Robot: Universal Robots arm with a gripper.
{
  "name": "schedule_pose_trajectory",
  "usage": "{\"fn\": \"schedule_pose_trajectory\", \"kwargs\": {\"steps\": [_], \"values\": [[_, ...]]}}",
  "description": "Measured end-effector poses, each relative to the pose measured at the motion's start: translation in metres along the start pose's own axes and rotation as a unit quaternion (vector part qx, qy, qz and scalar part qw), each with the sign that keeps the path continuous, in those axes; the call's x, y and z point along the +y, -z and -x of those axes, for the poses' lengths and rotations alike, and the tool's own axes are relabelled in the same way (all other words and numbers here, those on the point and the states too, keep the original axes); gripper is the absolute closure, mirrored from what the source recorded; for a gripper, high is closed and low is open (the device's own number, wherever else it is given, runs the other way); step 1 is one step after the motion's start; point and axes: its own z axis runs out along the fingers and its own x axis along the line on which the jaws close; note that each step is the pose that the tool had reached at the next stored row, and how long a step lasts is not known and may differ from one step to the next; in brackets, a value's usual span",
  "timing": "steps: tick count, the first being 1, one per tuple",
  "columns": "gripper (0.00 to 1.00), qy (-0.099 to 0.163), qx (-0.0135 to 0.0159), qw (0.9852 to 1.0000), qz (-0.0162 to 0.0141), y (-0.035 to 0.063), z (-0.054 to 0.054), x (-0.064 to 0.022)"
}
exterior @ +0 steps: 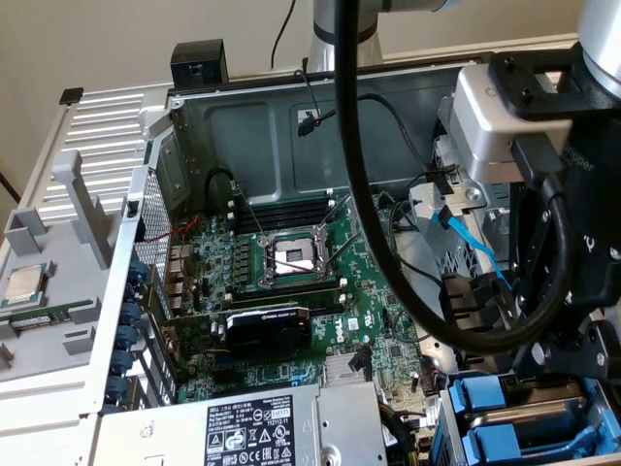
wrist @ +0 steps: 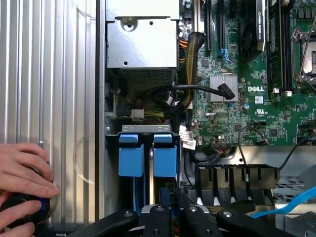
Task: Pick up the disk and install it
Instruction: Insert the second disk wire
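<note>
Poised low over the drive bay at 5 o'clock in the exterior view: gripper (wrist: 173, 200), with black cables looped round its wrist. Cannot tell how the jaws stand, nor whether anything is clamped between them. Standing on edge in that bay, just beside each other: two blue frames, taken to be the disk (wrist: 165, 159) and a neighbour drive (wrist: 131, 159). Metal and label hidden, so no certainty which is which. Judged well along: pick-up apparently done, disk already down in its slot close under the gripper, between the power supply (wrist: 142, 42) and a row of black cable connectors (wrist: 232, 180). Possibly left: a last push home and the release, though depth of seating not readable. Lying at 10 o'clock from the bay in the exterior view: motherboard (exterior: 291, 282), processor socket open. Resting on a dark knob (wrist: 22, 211) by the ribbed panel (wrist: 54, 74) beside the case: a person's hand (wrist: 22, 170).
</note>
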Motion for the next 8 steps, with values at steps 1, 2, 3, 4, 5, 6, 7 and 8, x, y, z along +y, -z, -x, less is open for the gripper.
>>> {"fn": "schedule_pose_trajectory", "kwargs": {"steps": [1, 2, 3, 4, 5, 6, 7, 8], "values": [[0.84, 0.0, 0.0, 1.0, 0.0, -0.0002, 0.0001, 0.0], [0.84, 0.0, -0.0001, 1.0, 0.0, -0.0005, 0.0001, 0.0], [0.84, 0.0, -0.0001, 1.0, 0.0, -0.0008, 0.0003, 0.0], [0.84, 0.0, -0.0002, 1.0, 0.0, -0.001, 0.0004, 0.0], [0.84, 0.0, -0.0001, 1.0, 0.0, -0.0011, 0.0007, 0.0], [0.84, 0.0, -0.0001, 1.0, 0.0, -0.0012, 0.0009, 0.0], [0.84, 0.0, -0.0001, 1.0, 0.0, -0.0012, 0.0011, -0.0001], [0.84, 0.0, -0.0001, 1.0, 0.0, -0.0013, 0.0013, -0.0001]]}}
